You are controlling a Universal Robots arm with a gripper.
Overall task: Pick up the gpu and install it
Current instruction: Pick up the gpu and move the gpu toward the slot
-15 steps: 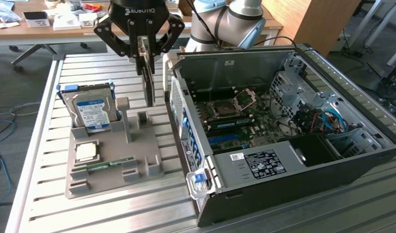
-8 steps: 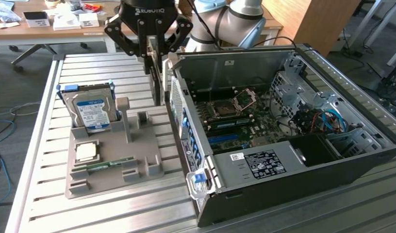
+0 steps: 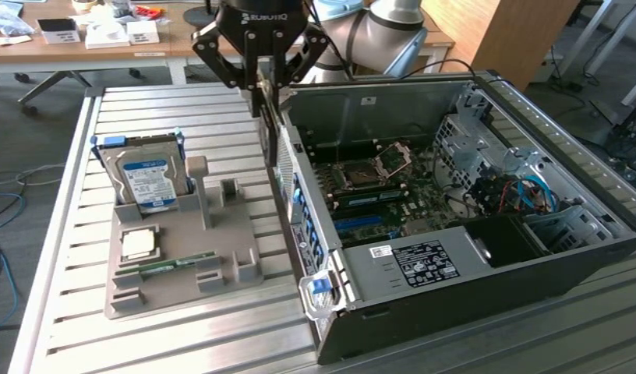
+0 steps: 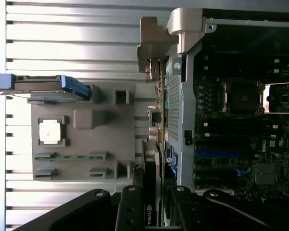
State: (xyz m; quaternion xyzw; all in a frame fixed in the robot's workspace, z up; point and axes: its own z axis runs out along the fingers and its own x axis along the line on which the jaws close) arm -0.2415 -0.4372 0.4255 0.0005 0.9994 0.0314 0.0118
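The black two-fingered claw (image 3: 261,78) is partly closed, pinching the gpu (image 4: 151,168), a thin green-and-black expansion card with a long silver end bracket, which hangs straight below it. Just beside the card stands the perforated wall of the open black computer case (image 3: 380,109). Farther off on the card's other side, a grey plastic holder (image 3: 183,257) carries an upright silver hard drive (image 3: 146,179).

A silver slatted metal table (image 3: 141,343) carries a grey plastic parts holder (image 3: 240,234) on the exterior view's left and an open computer case (image 3: 474,319) just beside it.
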